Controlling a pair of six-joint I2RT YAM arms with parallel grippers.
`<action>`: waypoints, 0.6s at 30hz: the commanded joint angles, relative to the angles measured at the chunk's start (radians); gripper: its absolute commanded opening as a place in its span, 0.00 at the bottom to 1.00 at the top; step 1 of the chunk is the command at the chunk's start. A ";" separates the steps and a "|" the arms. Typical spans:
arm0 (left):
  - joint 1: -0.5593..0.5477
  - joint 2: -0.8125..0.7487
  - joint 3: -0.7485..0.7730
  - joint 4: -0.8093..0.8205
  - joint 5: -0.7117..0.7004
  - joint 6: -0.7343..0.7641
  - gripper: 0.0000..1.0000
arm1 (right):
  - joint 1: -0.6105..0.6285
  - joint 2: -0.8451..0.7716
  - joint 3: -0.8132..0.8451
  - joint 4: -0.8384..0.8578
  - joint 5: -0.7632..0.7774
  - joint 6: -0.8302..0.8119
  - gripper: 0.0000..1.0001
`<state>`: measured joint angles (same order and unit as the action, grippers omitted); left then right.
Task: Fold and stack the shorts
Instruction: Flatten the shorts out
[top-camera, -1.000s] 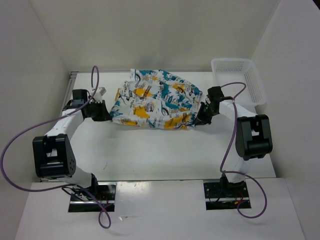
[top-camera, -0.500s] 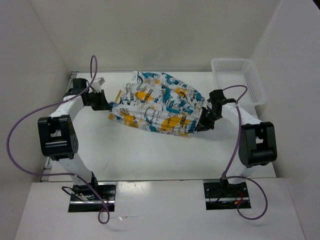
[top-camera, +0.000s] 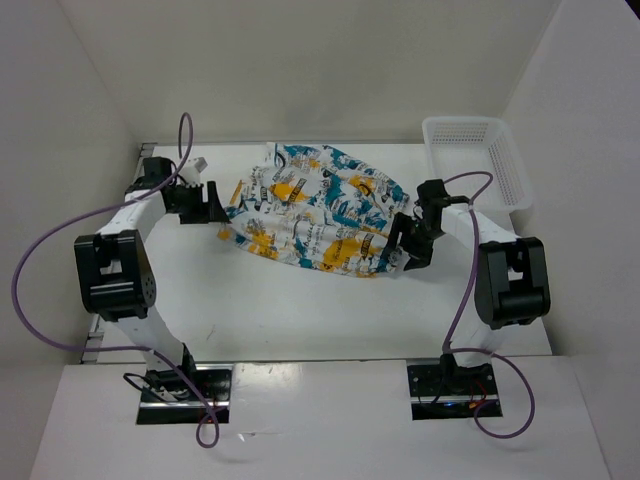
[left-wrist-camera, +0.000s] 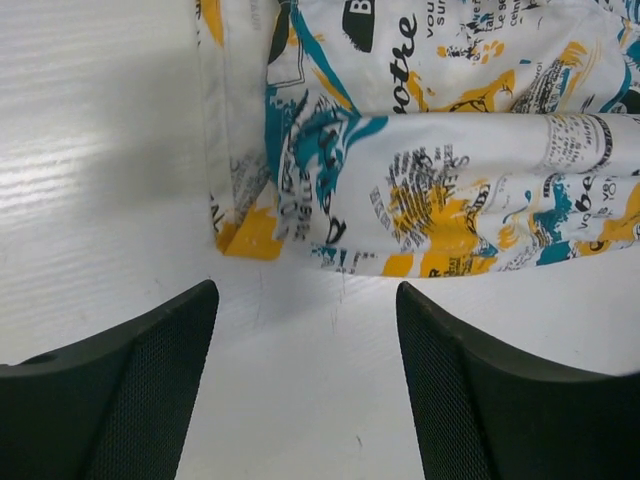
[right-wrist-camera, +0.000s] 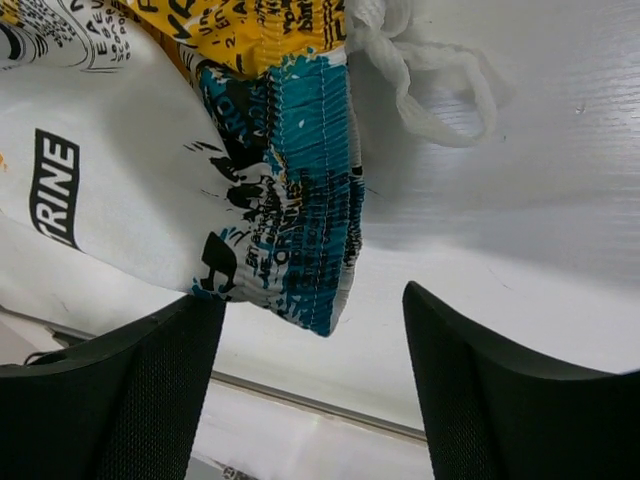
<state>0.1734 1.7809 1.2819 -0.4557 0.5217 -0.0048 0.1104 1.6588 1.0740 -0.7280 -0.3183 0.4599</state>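
so the white table (top-camera: 300, 310) has the shorts (top-camera: 315, 215) lying rumpled across its middle; white mesh basket (top-camera: 470, 122) sits in the far right corner, apart from them; left gripper (top-camera: 216, 205) is spread wide just off their left edge, gripping nothing; right gripper (top-camera: 403, 245) same deal at the waistband end, nothing pinched

A white table (top-camera: 300, 310) filled the middle of a plain white booth. A back wall (top-camera: 300, 70) rose behind it, while a left wall (top-camera: 60, 150) and a right wall (top-camera: 590, 120) closed in the sides. A metal strip (top-camera: 146, 149) edged the table's far left corner. A white ledge (top-camera: 320, 430) lay along the near side. The light was soft and even, leaving only faint shadows.
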 joint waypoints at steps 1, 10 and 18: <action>0.008 -0.093 -0.035 -0.049 -0.026 0.005 0.79 | -0.006 -0.066 0.037 -0.024 0.031 0.031 0.78; -0.002 -0.130 -0.231 0.089 0.130 0.005 0.54 | -0.015 -0.229 -0.074 0.044 -0.042 0.143 0.60; -0.057 -0.028 -0.158 0.215 0.106 0.005 0.68 | -0.015 -0.249 -0.131 0.124 -0.094 0.206 0.59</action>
<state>0.1291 1.7237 1.0626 -0.3344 0.5934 -0.0063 0.1020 1.4246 0.9546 -0.6640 -0.3832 0.6373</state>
